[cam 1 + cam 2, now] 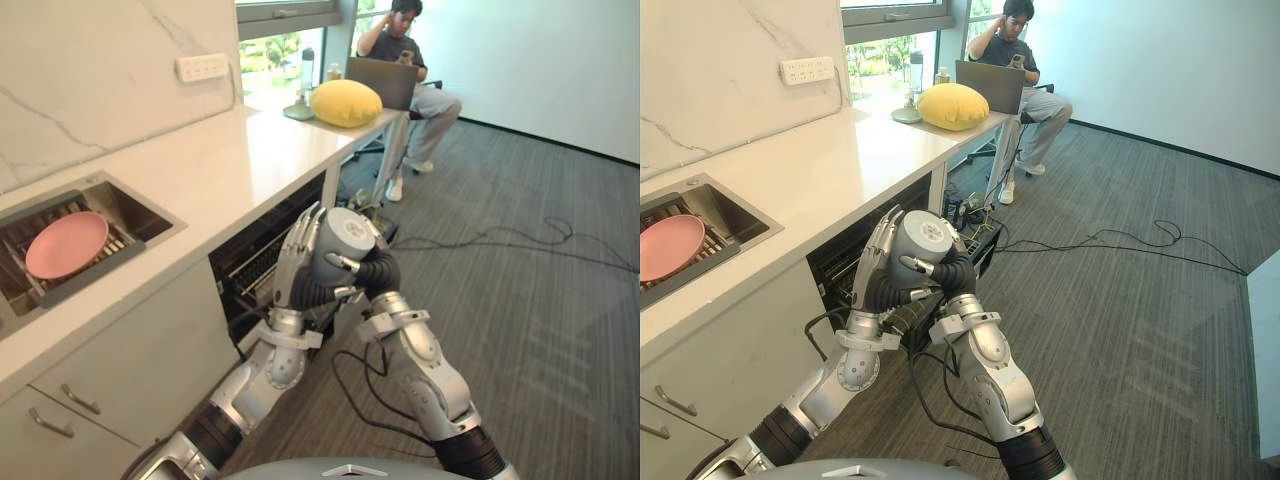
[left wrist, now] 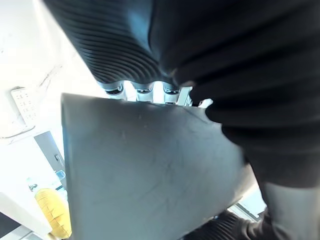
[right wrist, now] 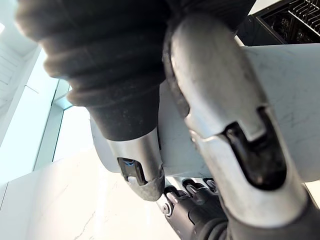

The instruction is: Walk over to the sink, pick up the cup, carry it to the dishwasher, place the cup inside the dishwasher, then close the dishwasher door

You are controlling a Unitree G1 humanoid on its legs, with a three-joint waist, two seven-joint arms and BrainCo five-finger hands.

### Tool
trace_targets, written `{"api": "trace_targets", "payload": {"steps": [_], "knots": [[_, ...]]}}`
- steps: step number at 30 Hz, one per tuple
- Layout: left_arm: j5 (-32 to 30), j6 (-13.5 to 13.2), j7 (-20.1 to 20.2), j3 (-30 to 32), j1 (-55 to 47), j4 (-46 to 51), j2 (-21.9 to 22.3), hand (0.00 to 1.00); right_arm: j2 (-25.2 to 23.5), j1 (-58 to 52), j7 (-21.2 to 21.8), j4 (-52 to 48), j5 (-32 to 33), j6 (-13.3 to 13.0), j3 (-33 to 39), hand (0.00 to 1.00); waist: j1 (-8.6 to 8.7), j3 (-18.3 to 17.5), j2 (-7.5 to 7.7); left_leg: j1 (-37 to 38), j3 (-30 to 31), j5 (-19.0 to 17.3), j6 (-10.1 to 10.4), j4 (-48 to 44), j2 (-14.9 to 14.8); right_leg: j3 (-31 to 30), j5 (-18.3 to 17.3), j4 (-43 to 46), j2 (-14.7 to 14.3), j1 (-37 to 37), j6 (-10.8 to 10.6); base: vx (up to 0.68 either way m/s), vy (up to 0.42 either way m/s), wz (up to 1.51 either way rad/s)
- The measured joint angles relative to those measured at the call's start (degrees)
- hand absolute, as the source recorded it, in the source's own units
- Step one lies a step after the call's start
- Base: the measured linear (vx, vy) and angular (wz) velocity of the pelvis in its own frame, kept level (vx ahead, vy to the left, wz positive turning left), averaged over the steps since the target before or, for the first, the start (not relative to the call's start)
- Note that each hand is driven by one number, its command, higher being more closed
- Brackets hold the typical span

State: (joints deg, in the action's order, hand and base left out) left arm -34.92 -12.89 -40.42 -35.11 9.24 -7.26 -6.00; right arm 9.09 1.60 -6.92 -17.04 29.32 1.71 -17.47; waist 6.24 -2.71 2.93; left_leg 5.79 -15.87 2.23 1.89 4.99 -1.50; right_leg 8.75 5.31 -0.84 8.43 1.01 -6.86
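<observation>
While the right robot hand [image 1: 372, 272] curls round the cup [image 1: 345, 236], the left robot hand [image 1: 297, 270] lays straight fingers [image 1: 302, 242] along its 9 o'clock side.

Both arms forward, right hand [image 1: 372, 270] fingers curled round cup [image 1: 345, 232] (left hand [image 1: 298, 262] flat alongside).

At the centre of the frame, a grey cylindrical cup [image 1: 345, 232] sits between the left hand [image 1: 296, 262], fingers flat along its side, and the right hand [image 1: 372, 272], curled round it. At middle left a round pink plate [image 1: 66, 244] lies in the steel sink [image 1: 128, 212].
</observation>
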Motion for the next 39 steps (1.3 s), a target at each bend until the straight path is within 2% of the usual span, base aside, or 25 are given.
{"api": "trace_targets", "payload": {"steps": [6,16,20,23,27,29,30,32,34,38,39], "knots": [[3.53,-1.75,-0.12,0.51,-1.44,0.01,0.65,0.00,-0.45,-0.01,-2.35,0.89,0.12,-0.35,2.56,1.00,-0.14,0.39,-0.27,0.27,0.24,0.05,-0.07,0.00,0.00,0.27,-0.02,0.00,0.00,-0.41,0.00,0.00,0.000,0.01],[12.37,-2.08,-2.50,10.36,-5.00,3.40,2.69,0.00,-2.11,-1.06,-5.13,4.15,2.48,-4.44,12.02,1.00,-1.52,1.14,-0.24,0.24,2.15,0.21,-0.21,0.01,0.03,2.65,-0.43,-0.01,0.31,-1.64,-0.05,0.00,-0.013,0.10],[14.00,-2.32,-2.28,14.10,-6.92,3.68,2.67,0.00,-2.42,-1.11,-5.86,7.43,3.14,-4.91,15.60,1.00,-1.66,1.14,-0.24,-0.01,3.35,0.52,-0.54,0.01,0.12,3.72,-0.58,-0.21,0.47,-2.09,-0.15,0.00,-0.016,0.16],[16.79,-3.34,1.76,15.98,-9.04,3.67,2.69,0.00,-2.37,-1.07,-6.02,9.89,4.15,-5.33,19.22,1.00,-2.09,1.17,-0.21,-0.36,4.76,0.94,-0.69,0.00,0.28,5.08,-0.58,-0.57,0.68,-2.65,-0.15,0.00,-0.019,0.21],[24.73,-4.84,13.69,16.93,-13.15,0.98,2.54,0.00,-1.28,0.12,-5.91,15.93,3.45,-5.39,24.67,1.00,-2.91,1.23,-0.12,-1.28,6.70,1.41,-0.94,0.00,0.73,7.50,-0.50,-0.57,1.35,-3.14,-0.04,-0.02,-0.004,0.28],[28.19,-5.04,20.84,15.72,-16.14,-1.29,1.06,0.00,0.12,2.20,-5.84,20.21,2.25,-5.48,26.87,1.00,-3.12,1.46,0.13,-2.48,8.05,1.36,-0.84,0.00,0.88,8.00,-0.43,-0.71,1.85,-2.92,-0.03,-0.03,0.016,0.29],[29.21,-5.04,22.80,14.90,-16.86,-1.80,0.23,0.00,0.90,2.88,-5.83,21.67,2.19,-5.49,27.27,1.00,-3.43,1.69,0.29,-3.12,8.27,1.46,-0.82,0.00,0.87,8.21,-0.38,-0.77,1.87,-2.75,0.01,-0.07,0.020,0.23],[33.50,-4.93,29.93,12.83,-18.67,-3.89,-2.69,0.00,4.29,7.56,-5.77,27.79,1.82,-5.73,28.71,1.00,-4.75,3.62,0.91,-5.27,9.41,2.06,-1.02,0.00,0.78,9.42,-0.30,-1.15,1.83,-1.46,0.27,-0.10,-0.006,0.24],[37.56,-4.92,33.47,12.57,-18.48,-5.23,-4.56,0.00,7.17,13.81,-5.99,33.55,1.86,-6.72,29.59,1.00,-5.39,5.86,0.97,-8.02,9.85,3.29,-1.09,-0.01,0.60,10.80,0.25,-1.21,1.81,0.70,0.61,-0.12,-0.014,0.33],[43.84,-4.11,37.43,13.08,-16.72,-5.88,-8.01,0.00,16.08,28.00,-6.28,46.04,2.74,-7.87,29.47,1.00,-8.21,13.28,0.85,-13.94,11.35,6.38,-0.76,-0.05,0.11,13.54,2.83,-2.06,1.32,5.05,1.14,-0.08,-0.016,0.34],[44.20,-3.97,37.59,13.13,-16.41,-6.29,-8.34,0.00,17.21,29.77,-6.26,47.94,2.85,-7.86,29.39,1.00,-8.54,14.13,0.80,-14.82,11.48,6.80,-0.70,-0.07,0.07,14.02,3.13,-2.27,1.25,5.49,1.20,-0.04,-0.017,0.36]]}}
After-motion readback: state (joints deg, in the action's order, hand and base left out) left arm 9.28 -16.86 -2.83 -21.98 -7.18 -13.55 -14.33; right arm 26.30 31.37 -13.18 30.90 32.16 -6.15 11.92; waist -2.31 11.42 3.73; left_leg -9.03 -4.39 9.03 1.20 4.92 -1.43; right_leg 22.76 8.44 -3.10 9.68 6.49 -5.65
